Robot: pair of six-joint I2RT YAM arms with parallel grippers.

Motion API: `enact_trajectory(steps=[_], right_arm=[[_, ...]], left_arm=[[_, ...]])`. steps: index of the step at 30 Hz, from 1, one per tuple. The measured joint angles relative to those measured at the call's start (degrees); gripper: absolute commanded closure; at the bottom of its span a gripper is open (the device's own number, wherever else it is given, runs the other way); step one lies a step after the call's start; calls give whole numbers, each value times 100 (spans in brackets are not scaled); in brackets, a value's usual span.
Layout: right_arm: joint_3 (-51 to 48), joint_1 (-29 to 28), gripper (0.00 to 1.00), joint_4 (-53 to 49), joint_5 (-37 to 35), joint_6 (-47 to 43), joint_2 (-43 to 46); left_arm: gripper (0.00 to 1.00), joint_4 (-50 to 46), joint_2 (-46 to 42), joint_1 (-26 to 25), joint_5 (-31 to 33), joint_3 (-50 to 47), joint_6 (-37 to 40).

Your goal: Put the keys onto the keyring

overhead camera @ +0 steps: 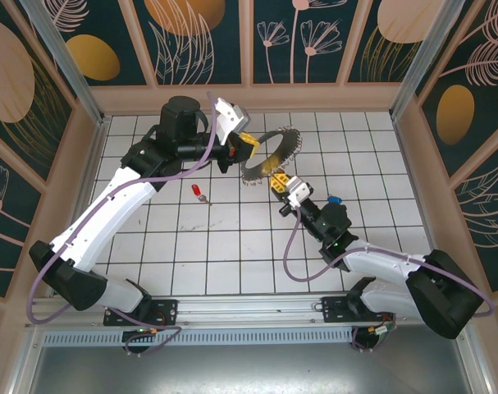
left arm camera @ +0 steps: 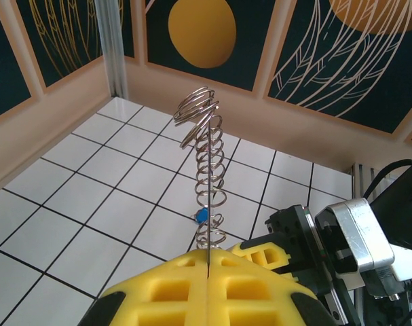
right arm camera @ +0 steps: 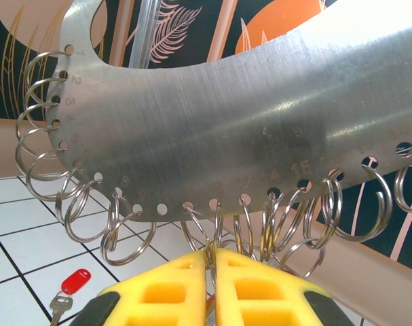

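While left fingers (left arm camera: pixel 158 295) clamp keyring (right arm camera: pixel 226 115) upright above counter (overhead camera: pixel 232 254), fringe hangs free for access. Right fingers (right arm camera: pixel 168 292) pinched on one small ring (right arm camera: pixel 195 232) at lower rim, probably to steady or spread it. Red key (overhead camera: pixel 198 191) lies loose on tiles, well apart, not yet threaded. Blue key (overhead camera: pixel 334 199) sits just beside right arm.
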State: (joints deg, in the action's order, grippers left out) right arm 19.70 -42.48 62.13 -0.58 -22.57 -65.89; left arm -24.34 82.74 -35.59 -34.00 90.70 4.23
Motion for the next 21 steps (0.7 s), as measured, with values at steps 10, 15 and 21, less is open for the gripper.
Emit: enact_trajectory(steps=[10, 15, 21], right_arm=[[-22, 2, 81, -492, -2, -107, 39], [-177, 7, 84, -660, 188, -94, 282], [-177, 7, 83, -656, 533, -52, 577]], left_arm=[[100, 13, -22, 0, 0, -7, 0], [100, 13, -48, 0, 0, -7, 0], [100, 13, -48, 0, -2, -7, 0]])
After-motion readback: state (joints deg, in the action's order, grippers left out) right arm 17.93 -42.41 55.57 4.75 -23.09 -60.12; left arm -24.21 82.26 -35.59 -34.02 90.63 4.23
